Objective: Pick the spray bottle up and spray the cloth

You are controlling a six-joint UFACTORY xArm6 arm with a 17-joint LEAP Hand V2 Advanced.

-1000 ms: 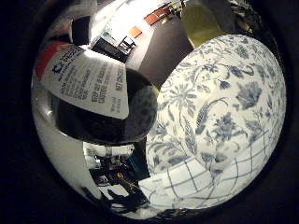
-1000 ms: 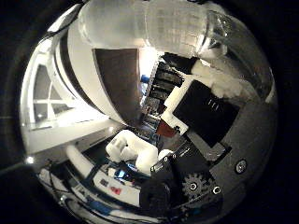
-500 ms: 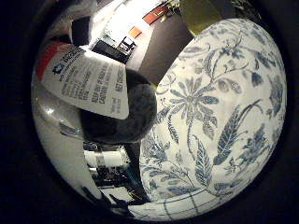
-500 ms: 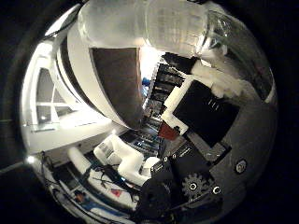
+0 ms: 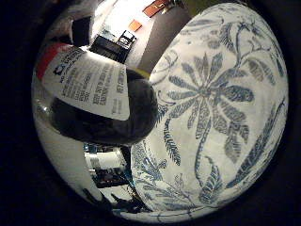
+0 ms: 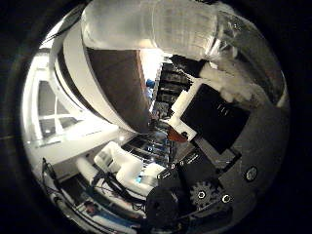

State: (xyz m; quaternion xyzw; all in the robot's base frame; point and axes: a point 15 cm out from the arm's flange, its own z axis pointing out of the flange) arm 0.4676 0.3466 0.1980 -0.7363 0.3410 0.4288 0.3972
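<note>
The spray bottle [image 5: 90, 87] fills much of the right little finger side palm view, close against the palm; it has a dark body and a white printed label. In the right thumb side palm view its translucent upper part [image 6: 171, 27] lies across the palm. My hand [image 6: 226, 122] shows there as black and white fingers curled round the bottle. The cloth [image 5: 221, 113], white with a blue floral print, fills the rest of the little finger side view, close beside the bottle.
Behind the bottle in the little finger side view stands dark room furniture [image 5: 119, 41] by a pale wall. The thumb side view shows white robot parts [image 6: 119, 162] and cluttered shelves [image 6: 168, 90] further off.
The cloth has grown much larger in the little finger side view and its checked edge has almost left the picture: the hand with the bottle has moved closer to the cloth. The hold on the bottle is unchanged.
</note>
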